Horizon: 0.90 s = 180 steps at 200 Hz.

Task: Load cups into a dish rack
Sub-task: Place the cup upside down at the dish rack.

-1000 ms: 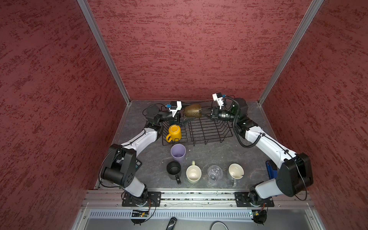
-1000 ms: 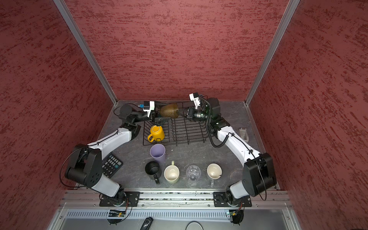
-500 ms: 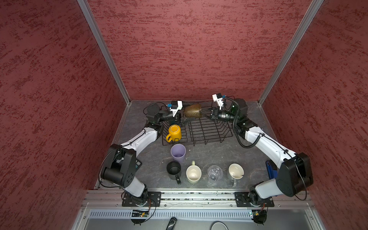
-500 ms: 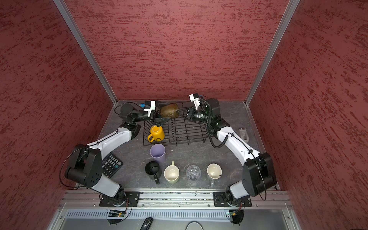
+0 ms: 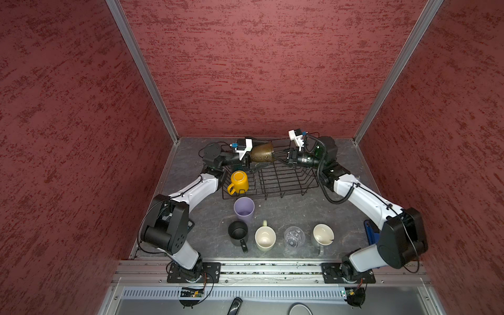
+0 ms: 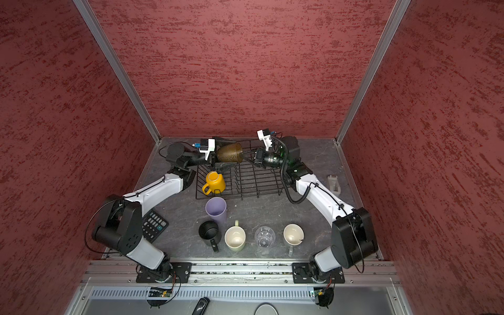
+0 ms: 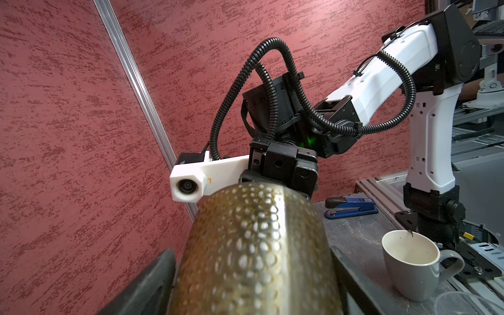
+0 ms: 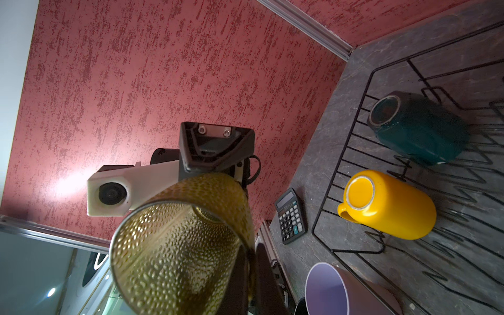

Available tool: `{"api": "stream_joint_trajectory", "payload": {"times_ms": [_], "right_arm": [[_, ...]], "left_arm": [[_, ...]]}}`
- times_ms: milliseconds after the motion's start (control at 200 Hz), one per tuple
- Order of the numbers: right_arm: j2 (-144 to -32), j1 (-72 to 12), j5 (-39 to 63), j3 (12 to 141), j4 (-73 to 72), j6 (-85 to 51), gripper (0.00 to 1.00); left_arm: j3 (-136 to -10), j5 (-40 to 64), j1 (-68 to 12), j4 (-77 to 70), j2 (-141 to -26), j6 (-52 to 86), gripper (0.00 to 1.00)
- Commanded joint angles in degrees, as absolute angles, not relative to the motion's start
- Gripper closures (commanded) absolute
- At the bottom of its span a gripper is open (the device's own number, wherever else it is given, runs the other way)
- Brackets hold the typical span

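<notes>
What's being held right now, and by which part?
The brown dimpled glass, sideways above the black wire dish rack: the right gripper pinches its rim. The left gripper flanks its base; whether it grips cannot be told.

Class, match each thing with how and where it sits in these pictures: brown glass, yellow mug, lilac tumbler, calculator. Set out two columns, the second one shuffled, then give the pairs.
Column one
1. brown glass
2. yellow mug
3. lilac tumbler
4. calculator

Column two
A. standing mouth up on the table
B. lying flat on the table, keys up
C. held in the air, off the table
D. upside down inside the dish rack

Pairs: 1-C, 2-D, 3-A, 4-B
</notes>
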State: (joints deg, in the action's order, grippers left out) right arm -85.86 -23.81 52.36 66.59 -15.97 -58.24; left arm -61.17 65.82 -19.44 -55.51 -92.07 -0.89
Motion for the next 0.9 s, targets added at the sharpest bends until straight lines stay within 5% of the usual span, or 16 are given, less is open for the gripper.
{"api": "stream_joint_trajectory", "payload": {"times_ms": [0,481,621,897], "right_arm": [[-86.47,-24.26,53.37,66.40,-20.02,-60.02,1.00],[-86.63,-24.29,53.36,66.25,-19.55,-60.03,1.00],[-86.34,-24.31,53.03,66.78,-17.74,-58.83,0.86],[-84.19,-23.03,48.15,69.21,-5.74,-51.47,0.54]], "left_arm": [[-62.55,67.48,-19.95,-57.22,-92.64,0.08,0.16],[-62.64,66.61,-19.75,-51.28,-90.77,-3.40,0.41],[-62.52,66.01,-19.34,-50.33,-90.05,-3.50,0.60],[-61.60,62.11,-18.37,-46.97,-86.97,-4.73,0.80]]}}
